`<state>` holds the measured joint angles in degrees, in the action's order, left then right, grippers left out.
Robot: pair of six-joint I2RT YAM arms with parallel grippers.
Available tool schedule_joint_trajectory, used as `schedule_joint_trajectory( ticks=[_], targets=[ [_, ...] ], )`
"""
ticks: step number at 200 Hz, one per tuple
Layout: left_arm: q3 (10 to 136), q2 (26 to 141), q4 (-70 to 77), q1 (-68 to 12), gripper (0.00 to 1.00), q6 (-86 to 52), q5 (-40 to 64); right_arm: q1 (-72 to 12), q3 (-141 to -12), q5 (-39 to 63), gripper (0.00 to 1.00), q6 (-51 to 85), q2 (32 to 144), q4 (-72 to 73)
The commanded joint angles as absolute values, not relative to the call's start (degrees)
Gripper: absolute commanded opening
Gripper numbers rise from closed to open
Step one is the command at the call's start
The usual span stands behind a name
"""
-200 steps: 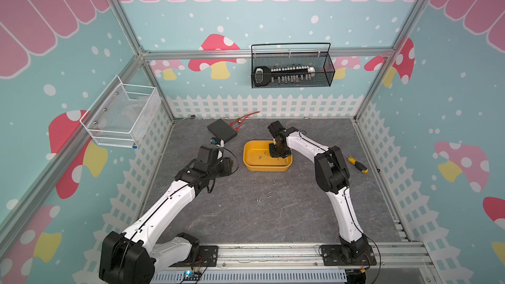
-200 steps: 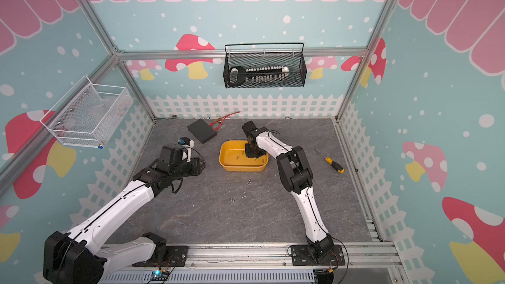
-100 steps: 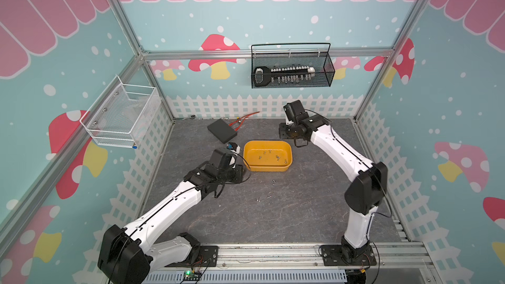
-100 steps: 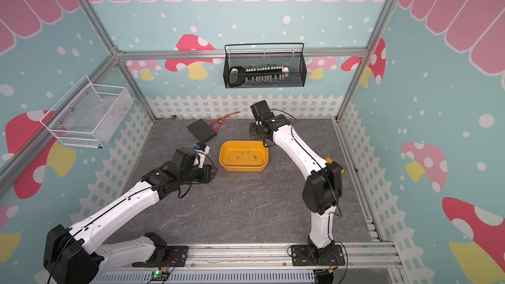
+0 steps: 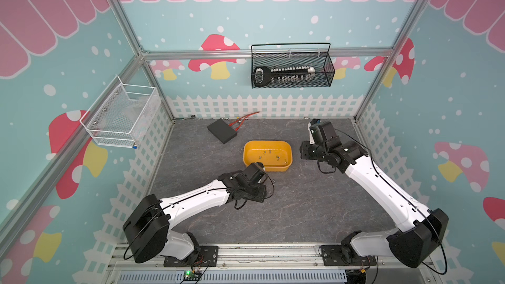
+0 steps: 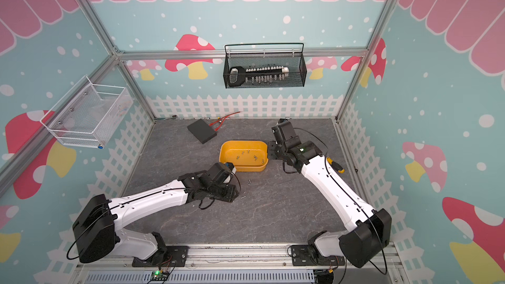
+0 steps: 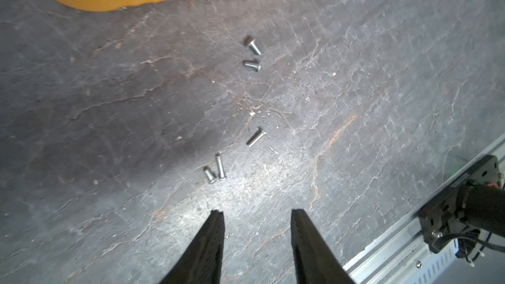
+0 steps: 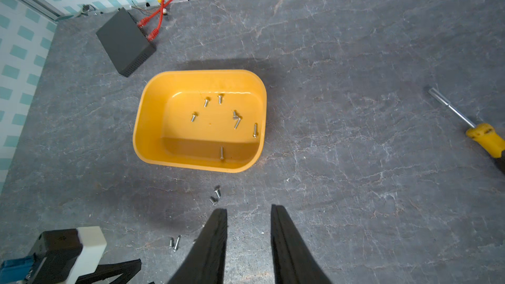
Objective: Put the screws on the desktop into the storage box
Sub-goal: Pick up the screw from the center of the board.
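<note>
The yellow storage box (image 5: 273, 168) (image 6: 246, 168) stands mid-desktop (image 5: 300, 209), and several screws (image 8: 220, 99) lie inside it. More screws (image 7: 256, 137) lie loose on the desktop in front of the box; two show in a top view (image 6: 249, 182). My left gripper (image 7: 257, 214) is open and empty, low over the desktop, with the nearest pair of screws (image 7: 216, 170) just ahead of its fingertips. My right gripper (image 8: 248, 207) (image 5: 304, 152) is open and empty, raised beside the box's right end.
A flat black box (image 5: 222, 131) with red cables (image 5: 243, 120) lies at the back left. A yellow-handled screwdriver (image 6: 334, 165) (image 8: 483, 137) lies right of the right arm. A black mesh basket (image 5: 291, 69) and a white wire basket (image 5: 123, 116) hang on the walls.
My right gripper left the inside of the box, rose and drew back to its right. My left arm swung from left of the box to the loose screws in front of it.
</note>
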<state>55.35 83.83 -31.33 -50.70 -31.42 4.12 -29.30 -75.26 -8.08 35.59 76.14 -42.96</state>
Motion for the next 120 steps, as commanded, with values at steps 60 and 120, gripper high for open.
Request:
schedule_joint_trajectory(
  ticks=[60,120],
  targets=[
    [61.59,94.13,-33.71,-53.26,0.49,-15.66,-1.42,-29.44,-69.35,-10.52,0.34,36.00,66.18,-43.90],
    [64.60,101.30,-34.18,-52.95,0.53,-4.26,-2.03,-29.44,-68.30,-11.29,0.35,35.57,65.30,-44.31]
  ],
)
